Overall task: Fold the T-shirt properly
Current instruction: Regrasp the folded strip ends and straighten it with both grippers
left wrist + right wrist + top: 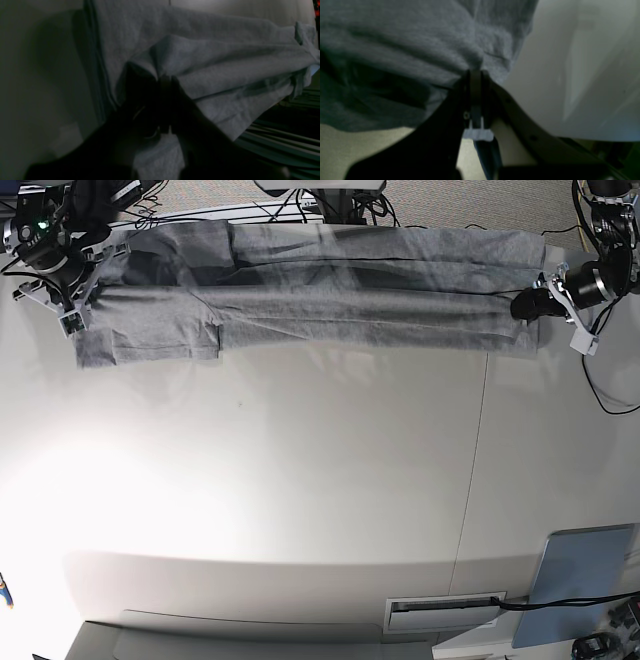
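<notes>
The heather-grey T-shirt [330, 290] lies stretched in a long band along the far edge of the white table [300, 480]; no lettering shows. A short sleeve lies flat at its left end [150, 340]. My left gripper [532, 306] is at the band's right end. In the left wrist view it [166, 79] is shut on a pinched fold of the shirt [212, 62], lifted a little off the table. My right gripper [88, 292] is at the band's left end. In the right wrist view it [475, 73] is shut on bunched shirt cloth [407, 37].
A thin seam [478, 440] runs across the table at the right. A grey-blue pad [585, 580] and a white slotted box [445, 610] sit at the near right edge. Cables [330, 205] lie behind the shirt. Green striped flooring [287, 130] shows past the table edge.
</notes>
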